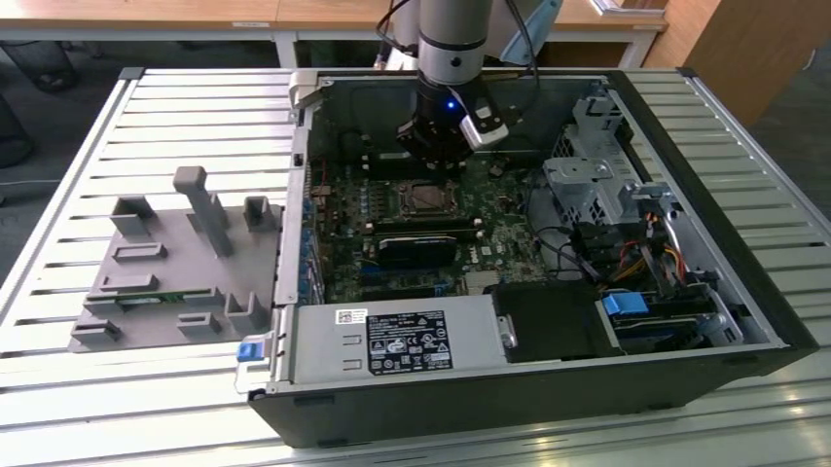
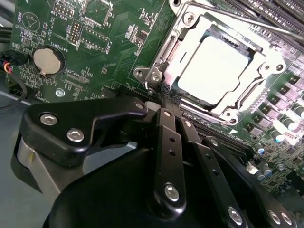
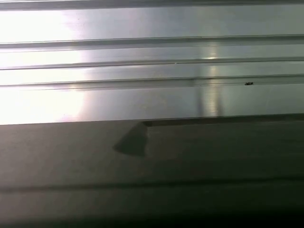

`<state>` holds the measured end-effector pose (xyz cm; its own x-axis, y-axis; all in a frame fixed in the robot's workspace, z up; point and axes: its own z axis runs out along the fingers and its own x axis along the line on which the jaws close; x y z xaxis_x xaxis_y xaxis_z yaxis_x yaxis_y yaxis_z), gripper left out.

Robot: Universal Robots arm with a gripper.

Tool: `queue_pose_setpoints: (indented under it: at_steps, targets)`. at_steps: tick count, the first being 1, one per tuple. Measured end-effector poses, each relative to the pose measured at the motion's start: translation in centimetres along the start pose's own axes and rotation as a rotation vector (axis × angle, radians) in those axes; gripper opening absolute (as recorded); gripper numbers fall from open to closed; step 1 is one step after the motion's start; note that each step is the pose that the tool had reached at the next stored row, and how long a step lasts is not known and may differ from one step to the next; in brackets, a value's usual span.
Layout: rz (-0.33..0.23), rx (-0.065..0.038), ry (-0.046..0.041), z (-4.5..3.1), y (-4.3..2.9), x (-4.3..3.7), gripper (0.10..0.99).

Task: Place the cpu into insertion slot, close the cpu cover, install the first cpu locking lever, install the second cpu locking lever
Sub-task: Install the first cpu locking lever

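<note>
Where the cpu [image 2: 216,71] lies is already settled: its pale metal top sits flat inside the insertion slot [image 1: 422,197], mid-board in the open computer case [image 1: 727,243]. In the second wrist view the cpu cover [image 2: 266,59] appears to be folded down around it, the silver frame bordering the chip on all sides with the chip showing through the square cut-out. A thin metal rod, likely a locking lever [image 2: 251,23], runs along the far edge of the frame; whether it is latched I cannot tell.

Gripper [image 2: 166,99]: fingers drawn together, tips nearly meeting, nothing visibly pinched between them. Tips sit just beside the near corner of the socket frame, close to the corner screw [image 2: 156,77]. Contact with the frame or a lever end cannot be judged from here.

Key relation: the socket lies ahead and to the right of the fingertips, off the line of the fingers, and the frame's near edge runs slantwise across that line. In the exterior view the arm's wrist [image 1: 449,122] stands upright just behind the socket, toward the case's back wall.

Around it: green motherboard [image 2: 123,38], coin battery [image 2: 48,60], black heatsink block [image 1: 418,248], power supply box [image 1: 396,342]. Outside the case, grey fixture tray [image 1: 169,282] on the slatted table [image 1: 78,156].

Judgement: chip placed, cover down, lever work in hand.
</note>
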<state>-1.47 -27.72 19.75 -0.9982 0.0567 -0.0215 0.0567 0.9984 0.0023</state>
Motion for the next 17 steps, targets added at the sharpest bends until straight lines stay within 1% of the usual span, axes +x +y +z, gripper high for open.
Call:
queue_pose_setpoints:
  at_steps: [3, 6, 15, 16, 17]
  targets:
    - [0.000, -0.003, 0.0006, -0.18, -0.01, 0.00, 0.106]
    - [0.000, -0.006, 0.0006, -0.19, -0.01, 0.00, 0.106]
    - [0.000, -0.005, 0.0010, 0.08, -0.02, 0.01, 0.106]
    - [0.000, -0.005, 0.0010, 0.09, -0.02, 0.01, 0.106]
    - [0.000, -0.009, 0.0010, 0.10, -0.02, 0.01, 0.106]
